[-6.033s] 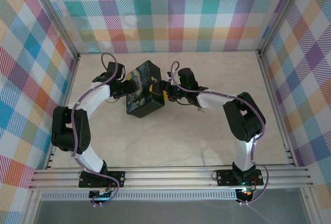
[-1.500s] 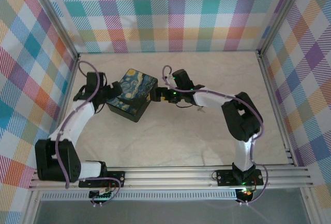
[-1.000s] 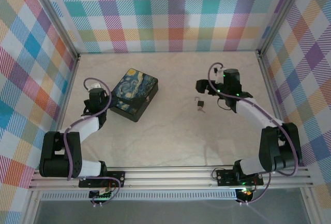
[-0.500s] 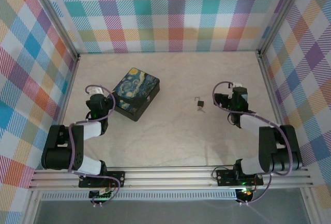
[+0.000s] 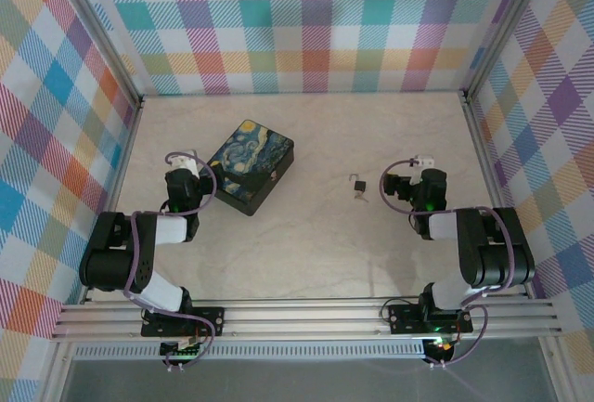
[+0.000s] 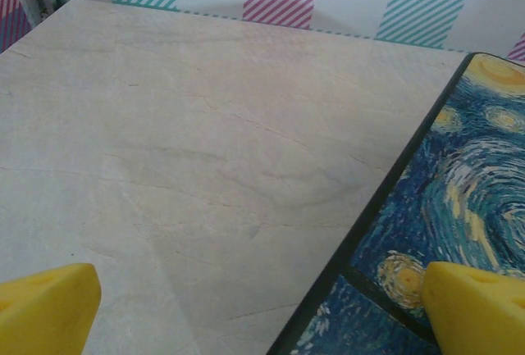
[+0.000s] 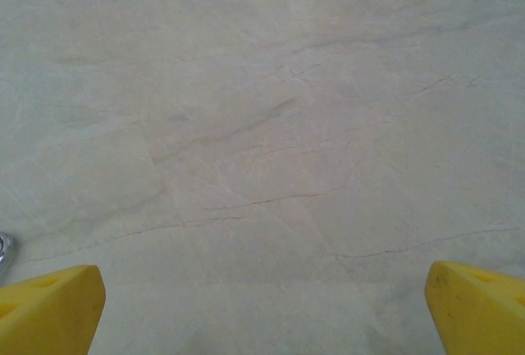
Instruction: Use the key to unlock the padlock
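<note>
The padlock [image 5: 357, 185] lies on the bare counter [image 5: 306, 253], between the two arms, much nearer the right one, and touched by neither. It is a tiny dark body with a thin silvery loop, too small to tell whether the loop is latched or free. The left fingers [image 6: 45, 310] are spread wide apart and hold nothing. They hang low over the counter just beside the left edge of the box [image 5: 251, 165], whose blue-and-yellow painted lid shows at the right of the left wrist view. The box sits well to the left of the padlock, turned at an angle to the counter's edges. The right fingers [image 7: 49, 306] are likewise wide apart and empty, over plain counter to the right of the padlock, near it but apart. Both arms are folded, with their elbows close to the front rail [image 5: 306, 314].
</note>
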Controlling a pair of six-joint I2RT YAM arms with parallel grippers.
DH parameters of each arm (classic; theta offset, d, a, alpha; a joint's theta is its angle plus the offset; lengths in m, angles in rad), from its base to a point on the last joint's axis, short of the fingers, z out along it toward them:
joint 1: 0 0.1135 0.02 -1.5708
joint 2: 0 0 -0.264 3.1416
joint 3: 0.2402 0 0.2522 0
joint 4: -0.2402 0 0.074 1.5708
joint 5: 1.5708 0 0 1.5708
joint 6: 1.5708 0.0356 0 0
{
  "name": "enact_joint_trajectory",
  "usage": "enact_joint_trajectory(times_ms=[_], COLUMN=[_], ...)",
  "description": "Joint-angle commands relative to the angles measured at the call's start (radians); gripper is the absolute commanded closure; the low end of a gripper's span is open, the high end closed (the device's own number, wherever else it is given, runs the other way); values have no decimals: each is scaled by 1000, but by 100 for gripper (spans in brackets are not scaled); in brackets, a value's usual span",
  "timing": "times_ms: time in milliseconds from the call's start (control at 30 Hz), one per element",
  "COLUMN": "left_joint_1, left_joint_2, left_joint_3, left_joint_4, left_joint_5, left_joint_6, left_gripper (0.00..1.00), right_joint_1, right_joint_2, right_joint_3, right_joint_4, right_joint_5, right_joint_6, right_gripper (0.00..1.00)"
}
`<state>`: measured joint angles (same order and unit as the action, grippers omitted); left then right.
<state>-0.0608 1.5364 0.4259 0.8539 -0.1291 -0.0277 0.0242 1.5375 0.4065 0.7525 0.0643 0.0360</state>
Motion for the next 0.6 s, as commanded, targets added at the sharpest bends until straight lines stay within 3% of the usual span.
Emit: enact_joint_trajectory(times_ms=[0, 567], left_joint_1=[-15, -17], left_joint_2=[27, 27], left_joint_3=[-3, -6], left_joint_4=[-50, -50], left_joint_5=[-13, -12], left_joint_6=[46, 48], left_gripper=[0, 0], right_joint_1=[-10, -9], right_joint_2=[0, -2], right_joint_3=[2, -1], right_joint_4=[83, 93], right_joint_5=[-39, -34], right_joint_6=[-16, -18], right_gripper=[0, 0])
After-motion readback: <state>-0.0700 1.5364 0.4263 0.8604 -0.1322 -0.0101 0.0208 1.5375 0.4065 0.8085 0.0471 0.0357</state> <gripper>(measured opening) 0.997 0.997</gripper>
